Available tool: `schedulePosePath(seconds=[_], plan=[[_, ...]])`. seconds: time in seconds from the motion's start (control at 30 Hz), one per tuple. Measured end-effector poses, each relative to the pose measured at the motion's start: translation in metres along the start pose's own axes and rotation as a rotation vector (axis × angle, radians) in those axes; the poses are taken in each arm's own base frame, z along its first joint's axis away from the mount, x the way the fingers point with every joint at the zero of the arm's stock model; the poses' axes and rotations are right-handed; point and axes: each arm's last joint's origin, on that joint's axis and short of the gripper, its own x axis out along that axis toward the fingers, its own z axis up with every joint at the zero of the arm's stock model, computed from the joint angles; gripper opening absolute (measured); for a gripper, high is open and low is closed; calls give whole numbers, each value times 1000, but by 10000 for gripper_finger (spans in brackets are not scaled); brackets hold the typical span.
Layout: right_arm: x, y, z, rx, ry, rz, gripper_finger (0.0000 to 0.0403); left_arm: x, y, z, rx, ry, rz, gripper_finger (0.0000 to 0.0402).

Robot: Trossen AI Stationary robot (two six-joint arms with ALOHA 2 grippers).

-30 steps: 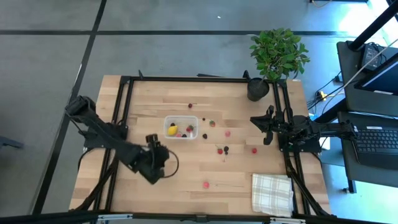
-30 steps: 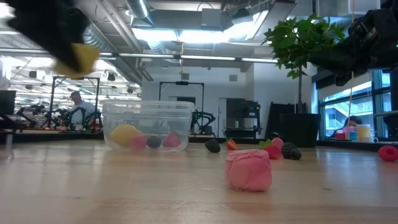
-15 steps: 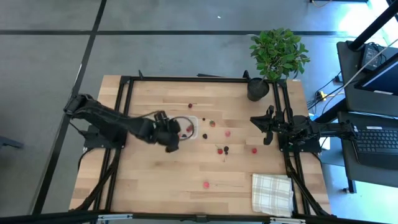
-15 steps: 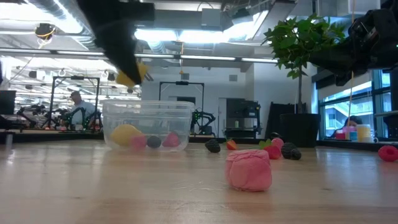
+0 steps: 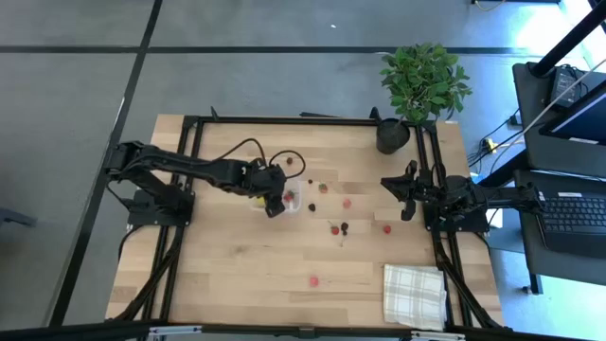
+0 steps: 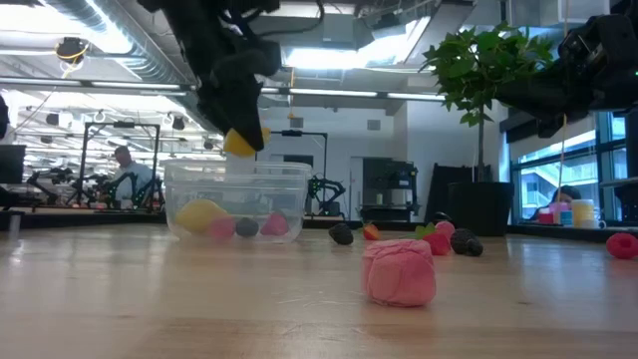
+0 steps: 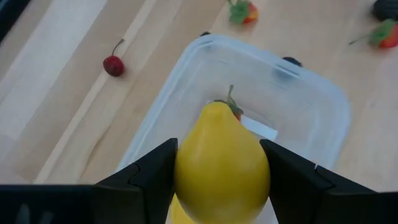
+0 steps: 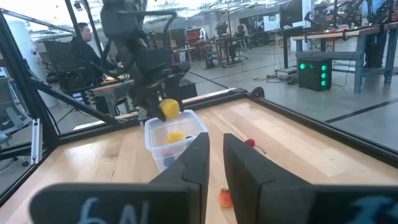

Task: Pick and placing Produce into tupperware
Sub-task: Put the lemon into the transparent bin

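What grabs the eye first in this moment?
The left claw holds a yellow lemon above the clear tupperware, which already contains another lemon and berries. Loose red and dark berries lie scattered on the table right of the tub, a pink one nearest the low camera.

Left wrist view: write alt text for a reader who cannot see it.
The left gripper holds a yellow lemon-shaped fruit directly above the clear tupperware on the wooden table. A red cherry lies on the table beside the tub, and more small produce lies past its far end.
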Motion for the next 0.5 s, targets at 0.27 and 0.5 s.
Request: schedulePosePath(seconds=[0.27, 0.5], plan=[[0, 0, 0, 5, 1, 0, 51, 21, -5, 1, 34, 25, -3, 208], [0, 0, 0, 7, 0, 0, 51, 39, -10, -4, 42, 74, 15, 208]])
